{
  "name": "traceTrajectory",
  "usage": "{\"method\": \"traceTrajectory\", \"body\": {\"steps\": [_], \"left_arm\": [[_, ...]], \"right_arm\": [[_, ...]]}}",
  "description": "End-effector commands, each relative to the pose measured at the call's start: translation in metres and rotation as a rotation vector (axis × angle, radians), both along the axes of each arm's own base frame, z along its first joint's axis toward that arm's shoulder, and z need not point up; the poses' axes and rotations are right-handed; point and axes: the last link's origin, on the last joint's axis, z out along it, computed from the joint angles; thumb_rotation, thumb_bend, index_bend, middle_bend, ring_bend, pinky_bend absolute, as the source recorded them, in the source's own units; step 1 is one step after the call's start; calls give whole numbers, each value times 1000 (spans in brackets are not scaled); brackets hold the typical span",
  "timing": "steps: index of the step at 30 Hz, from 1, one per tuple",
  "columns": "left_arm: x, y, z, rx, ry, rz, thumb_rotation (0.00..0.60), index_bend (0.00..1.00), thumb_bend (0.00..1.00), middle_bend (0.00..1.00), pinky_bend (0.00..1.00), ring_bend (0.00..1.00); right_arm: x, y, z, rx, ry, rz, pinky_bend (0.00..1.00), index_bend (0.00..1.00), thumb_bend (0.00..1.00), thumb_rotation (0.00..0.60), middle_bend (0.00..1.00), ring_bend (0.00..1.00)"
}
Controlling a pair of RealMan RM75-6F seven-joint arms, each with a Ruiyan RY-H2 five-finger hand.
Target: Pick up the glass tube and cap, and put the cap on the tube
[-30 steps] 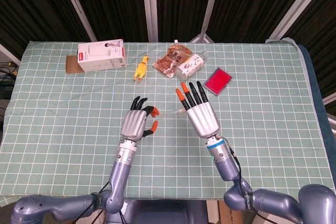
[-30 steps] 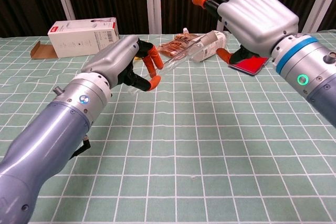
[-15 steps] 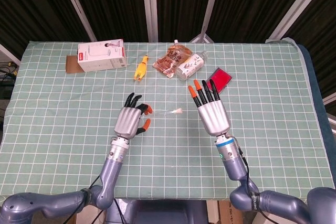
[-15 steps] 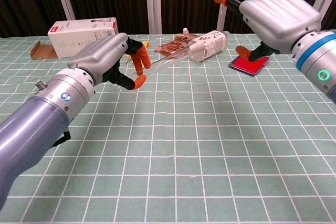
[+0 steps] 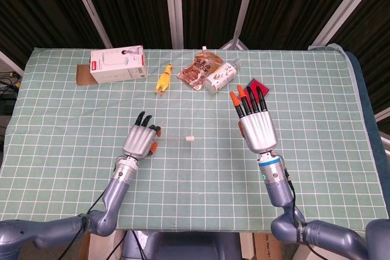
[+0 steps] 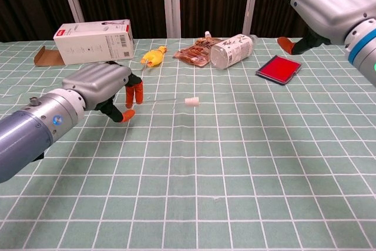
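The glass tube [image 6: 164,101] shows in my left hand, just over the green checked cloth, as a thin clear line. The small white cap [image 6: 191,101] sits at its right end, and I cannot tell whether it is on the tube. In the head view only the cap [image 5: 190,139] shows clearly. My left hand [image 6: 106,89] is low by the tube's left end, fingers bent, thumb apart from them, holding the tube; the head view shows the left hand [image 5: 139,141] too. My right hand [image 5: 256,125] hangs raised to the right, fingers spread and empty, also seen as the right hand [image 6: 320,1].
Along the back stand a white box [image 5: 117,64], a yellow rubber chicken [image 5: 163,80], a snack packet [image 5: 198,68] and a lying bottle [image 5: 220,76]. A red card [image 6: 278,67] lies under my right hand's fingertips.
The left hand came down and to the left and kept hold of the tube, which moved along with it. The right hand drew away to the right and rose.
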Motion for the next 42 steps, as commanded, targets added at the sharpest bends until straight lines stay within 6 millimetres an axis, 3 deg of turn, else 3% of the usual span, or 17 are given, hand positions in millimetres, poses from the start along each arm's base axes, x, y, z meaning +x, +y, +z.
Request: {"method": "traceTrajectory", "body": {"steps": [1,8,14,18,23,30,34,42], "left_arm": [[-4,0,-5,-16,37,1,600,501,612,530,0,130],[-8,-4,-11,-22,65,12,600,461,593,475,0,130],[-7,-6,-7,-9,74,25,600,375,467,352,0,114],[-6,-9,0,8,61,44,600,232,370,247,0,58],[-5,-17,15,31,11,80,600,204,315,183,0,27],[-26,-39,74,108,-112,65,600,187,242,129,0,0],[-54,-62,119,178,-130,24,600,161,209,110,0,0],[-117,-127,183,259,-138,24,600,110,191,84,0,0]], "right_arm": [[0,0,3,-4,-4,-1,0,0,425,600,0,0],[-2,2,9,-7,-12,-1,0,0,425,600,0,0],[-5,5,12,-4,-23,-6,0,0,425,600,0,0],[-8,9,15,-5,-31,-14,0,0,424,600,0,0],[-16,19,24,2,-54,-43,0,0,425,600,0,0],[-59,59,50,76,-120,-171,0,0,422,600,0,0],[-91,89,69,123,-202,-272,0,0,384,600,0,0],[-136,130,100,112,-237,-364,0,0,375,600,0,0]]}}
